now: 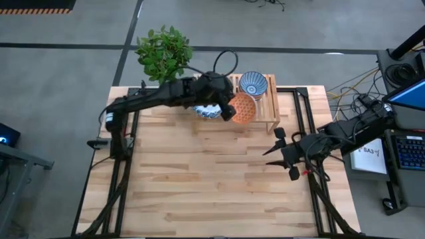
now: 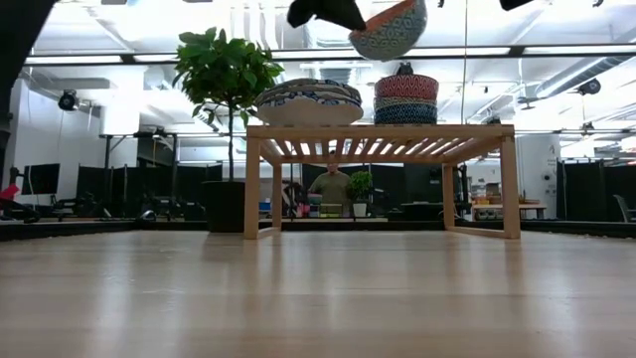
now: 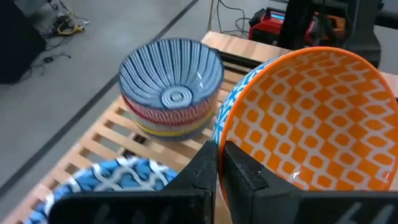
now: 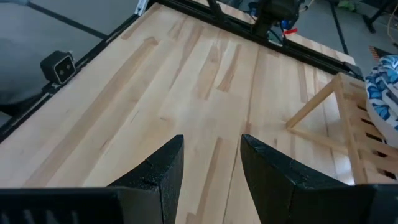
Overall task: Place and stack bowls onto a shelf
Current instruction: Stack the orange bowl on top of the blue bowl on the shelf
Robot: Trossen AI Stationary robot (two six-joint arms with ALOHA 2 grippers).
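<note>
No legible text, labels or numbers anywhere.

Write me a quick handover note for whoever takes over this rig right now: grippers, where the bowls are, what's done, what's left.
Left gripper: shut on the orange bowl, held tilted in the air above the shelf.
Right gripper: open, empty, waiting over bare tabletop at the right.
Done: stack of wide blue-white bowls on the shelf; stack of small bowls beside it, blue striped one on top.
Left: set the orange bowl onto a stack and release. No other loose bowls show.
</note>
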